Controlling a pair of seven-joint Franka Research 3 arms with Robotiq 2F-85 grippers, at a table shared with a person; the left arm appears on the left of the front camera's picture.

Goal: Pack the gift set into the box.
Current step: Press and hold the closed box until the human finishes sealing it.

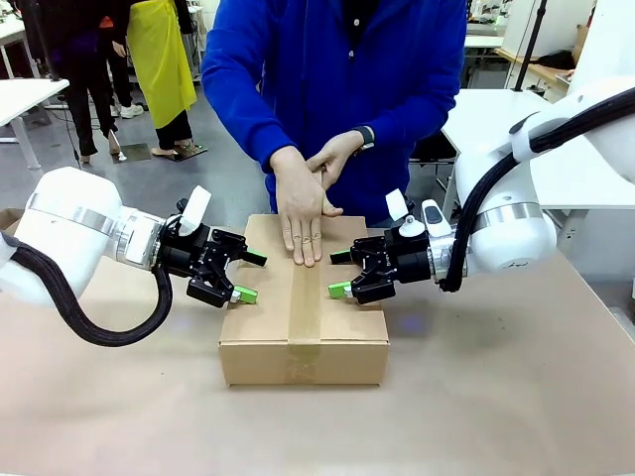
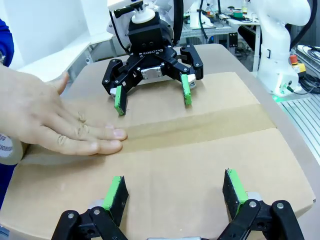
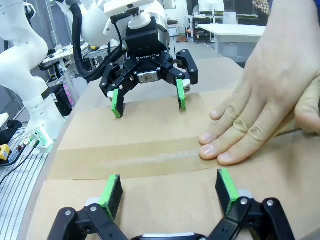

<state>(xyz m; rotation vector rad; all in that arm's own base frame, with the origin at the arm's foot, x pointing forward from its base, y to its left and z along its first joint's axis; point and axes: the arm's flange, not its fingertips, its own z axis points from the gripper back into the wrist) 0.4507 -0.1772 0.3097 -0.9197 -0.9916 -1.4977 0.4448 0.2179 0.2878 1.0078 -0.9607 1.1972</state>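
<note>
Two grippers flank the box [image 1: 304, 322], which sits closed at the centre of the front view, its flaps folded flat and a strip of brown tape [image 1: 306, 307] running along the seam. The left gripper's fingertips rest on the lid just in from its left edge and the right gripper's just in from its right edge, both with jaws spread wide and holding nothing. A person's hand [image 1: 301, 210] presses flat on the tape near the top of the box.

The carton looks stiff along its edges but likely to give in the middle of the lid (corrugated board dents easily), and probably light. Best held from both short sides at once, pads against the vertical walls, not the taped lid.
</note>
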